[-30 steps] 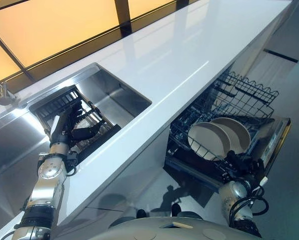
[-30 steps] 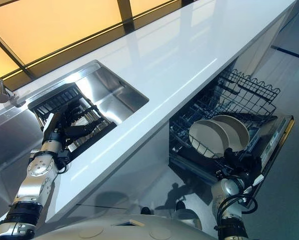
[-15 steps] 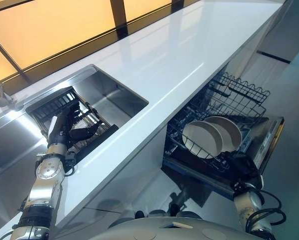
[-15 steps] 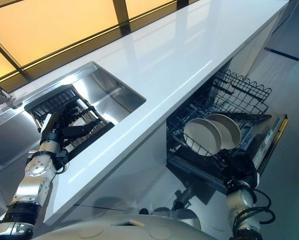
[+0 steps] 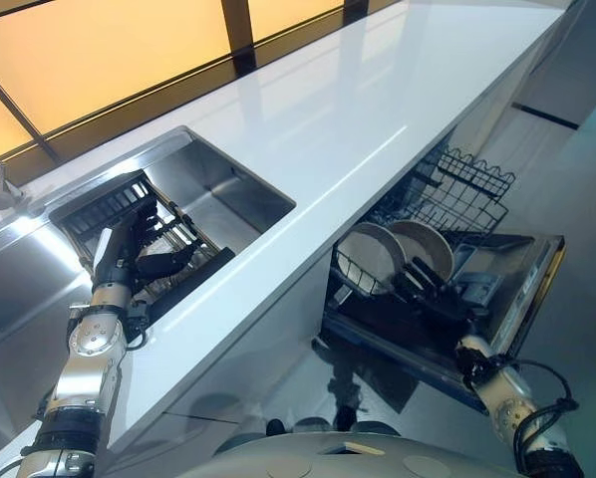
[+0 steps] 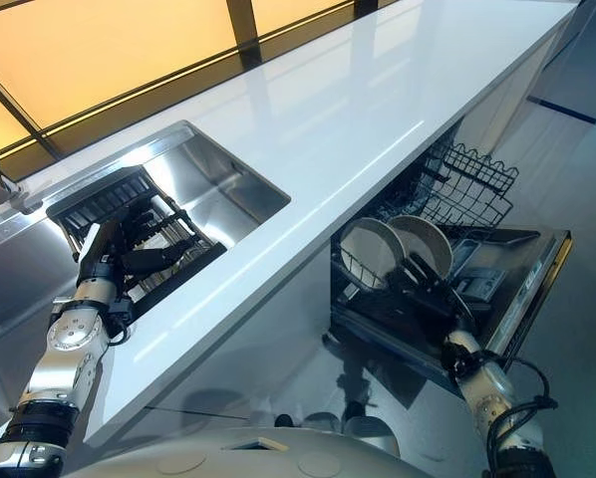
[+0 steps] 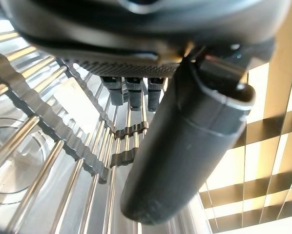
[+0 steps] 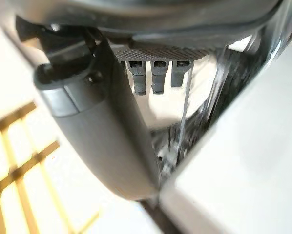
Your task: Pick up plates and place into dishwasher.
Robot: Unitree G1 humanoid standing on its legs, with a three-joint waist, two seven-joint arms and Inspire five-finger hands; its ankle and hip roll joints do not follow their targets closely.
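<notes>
Cream plates (image 5: 393, 251) stand in the dishwasher rack (image 5: 447, 199); right hand (image 5: 428, 287), fingers straight, pushes it. Press evenly, avoiding rattling. Left hand (image 5: 129, 249) relaxed over the sink rack (image 5: 193, 249).

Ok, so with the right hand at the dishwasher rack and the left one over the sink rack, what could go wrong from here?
1. The right hand is against the two plates standing in the dishwasher rack; a further shove could tip or knock them together.
2. The left hand rests open on the sink rack; its fingers could snag between the bars when lifting.
</notes>
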